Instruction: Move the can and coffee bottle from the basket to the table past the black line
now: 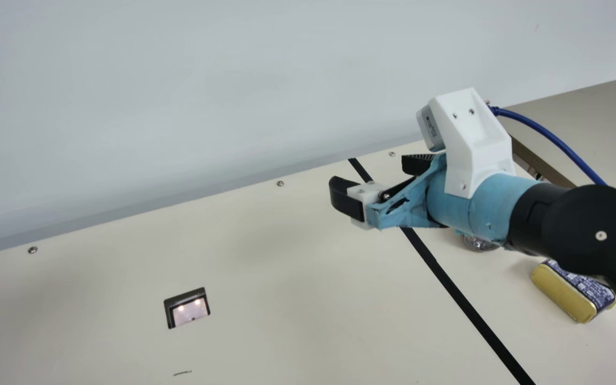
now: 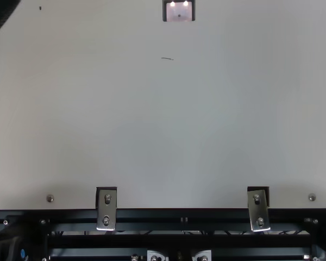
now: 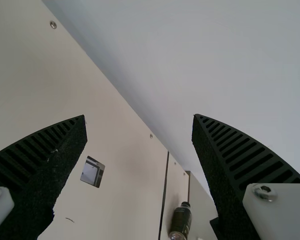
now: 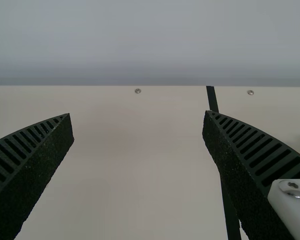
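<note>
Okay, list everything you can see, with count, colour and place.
Table: one, cream
Black line: one, across the table
Can: one, gold and dark blue, right of the line
Bottle: one, dark, right of the line
Cutout: one, black-rimmed, left of the line
Pen marks: a few, dark, on the table
Screws: several, silver, along table edges
Brackets: two, silver, near edge
Wall: one, pale grey, behind
Cable: one, blue, by the right arm
Grippers: two, black-fingered; left, right, above the table
</note>
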Controlling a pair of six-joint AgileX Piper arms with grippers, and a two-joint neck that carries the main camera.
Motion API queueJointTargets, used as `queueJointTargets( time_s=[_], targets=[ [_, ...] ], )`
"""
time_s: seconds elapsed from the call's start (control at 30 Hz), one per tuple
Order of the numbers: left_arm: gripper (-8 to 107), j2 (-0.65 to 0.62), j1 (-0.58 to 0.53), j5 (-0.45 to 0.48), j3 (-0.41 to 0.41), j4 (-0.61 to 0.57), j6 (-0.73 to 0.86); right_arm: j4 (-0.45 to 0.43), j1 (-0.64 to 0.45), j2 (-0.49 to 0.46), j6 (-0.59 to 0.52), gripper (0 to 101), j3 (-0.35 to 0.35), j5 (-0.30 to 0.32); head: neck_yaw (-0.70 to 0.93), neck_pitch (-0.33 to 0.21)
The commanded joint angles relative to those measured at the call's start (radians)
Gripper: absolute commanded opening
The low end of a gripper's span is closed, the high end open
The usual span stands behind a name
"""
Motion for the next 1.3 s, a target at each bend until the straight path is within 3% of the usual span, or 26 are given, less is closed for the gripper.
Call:
queueJointTargets(
  time_s=[0.0,0.43,0.83,1.03,1.27],
  targets=[
    [90,-0.025,-0.009,-0.028,0.005,0.011,0.014,-0.024,0.005,-0.019,0.023,101,0.008,-0.006,0.008,-0.032],
    [90,-0.231,-0.168,-0.290,0.121,0.152,0.162,-0.157,0.017,-0.243,0.108,101,0.111,0.022,0.008,-0.032],
    [90,-0.425,-0.304,-0.494,0.305,0.441,0.136,-0.263,0.018,-0.506,0.162,101,0.227,0.123,0.008,-0.032],
    [90,-0.546,-0.281,-0.481,0.401,0.584,0.074,-0.324,0.036,-0.634,0.189,101,0.305,0.160,0.008,-0.032],
    [90,-0.733,-0.170,-0.340,0.459,0.782,0.013,-0.402,0.062,-0.776,0.238,101,0.376,0.223,0.008,-0.032]
  ],
)
